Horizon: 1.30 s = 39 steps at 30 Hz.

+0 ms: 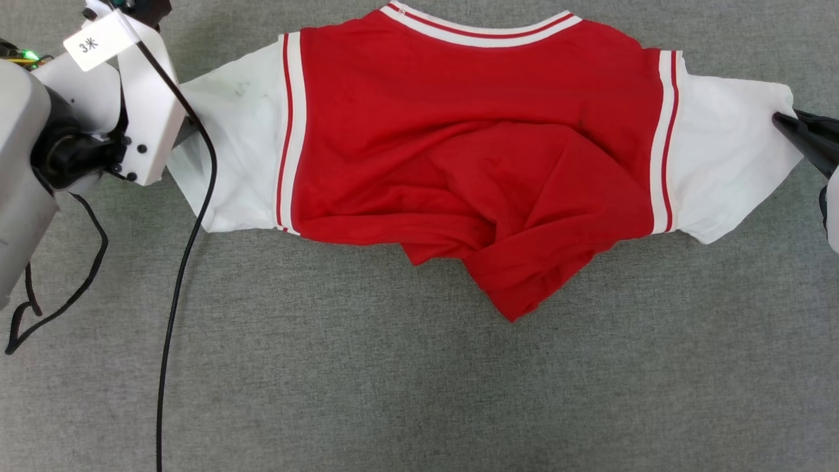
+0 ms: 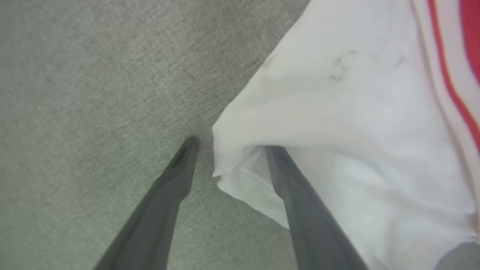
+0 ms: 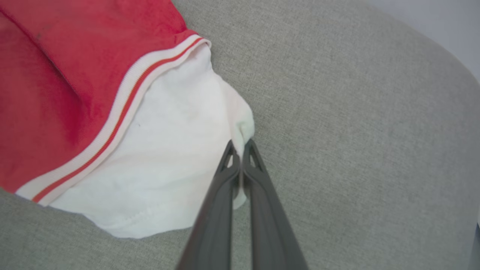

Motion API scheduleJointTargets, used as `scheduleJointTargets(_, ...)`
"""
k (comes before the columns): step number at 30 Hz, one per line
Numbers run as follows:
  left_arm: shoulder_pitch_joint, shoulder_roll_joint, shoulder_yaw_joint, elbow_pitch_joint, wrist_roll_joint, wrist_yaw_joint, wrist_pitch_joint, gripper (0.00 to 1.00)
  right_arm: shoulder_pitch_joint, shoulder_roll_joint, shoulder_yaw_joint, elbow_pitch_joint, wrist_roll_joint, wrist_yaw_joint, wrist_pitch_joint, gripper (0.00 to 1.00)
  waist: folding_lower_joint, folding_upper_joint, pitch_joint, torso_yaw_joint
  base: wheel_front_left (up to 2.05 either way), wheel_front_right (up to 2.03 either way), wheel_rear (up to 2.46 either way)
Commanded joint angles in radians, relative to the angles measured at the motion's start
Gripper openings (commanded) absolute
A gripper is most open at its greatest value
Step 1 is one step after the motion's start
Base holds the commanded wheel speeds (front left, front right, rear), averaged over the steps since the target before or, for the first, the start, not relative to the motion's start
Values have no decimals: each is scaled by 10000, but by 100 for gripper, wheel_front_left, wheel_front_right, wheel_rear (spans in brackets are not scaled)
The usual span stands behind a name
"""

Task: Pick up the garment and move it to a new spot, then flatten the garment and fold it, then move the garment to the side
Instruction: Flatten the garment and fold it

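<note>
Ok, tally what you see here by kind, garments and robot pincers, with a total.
Garment: 1
Pincers: 2, the left pincer and the right pincer
Total: 3

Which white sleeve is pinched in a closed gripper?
The sleeve on the robot's right: the right gripper is shut on its tip; the left gripper stands open.

Grey woven-cloth surface (image 1: 419, 393) w/ rounded edge; pale, plain bg (image 3: 457, 15) beyond.

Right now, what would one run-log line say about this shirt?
T-shirt: spread, hem bunched | left gripper: open at white sleeve | right gripper: shut on other sleeve
</note>
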Motion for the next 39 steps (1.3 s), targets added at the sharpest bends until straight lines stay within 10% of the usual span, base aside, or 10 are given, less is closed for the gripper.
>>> scheduleJointTargets(1,478,-148,-511,274,-17,32,-3,0,-114,11,29,51,18,-14,-65,0,1,-1,-14,16,0,0,0)
scheduleJointTargets(24,-350,656,-778,-1079,556,113,-5699,0,-407,-164,-687,502,-639,-14,-2431,0,1,-1,-3048,837,0,0,0)
scheduleJointTargets(39,-1778,751,231,-2376,945,795,-6777,0,-2188,-381,-1017,144,-1339,-14,-2574,0,1,-1,-3245,761,0,0,0)
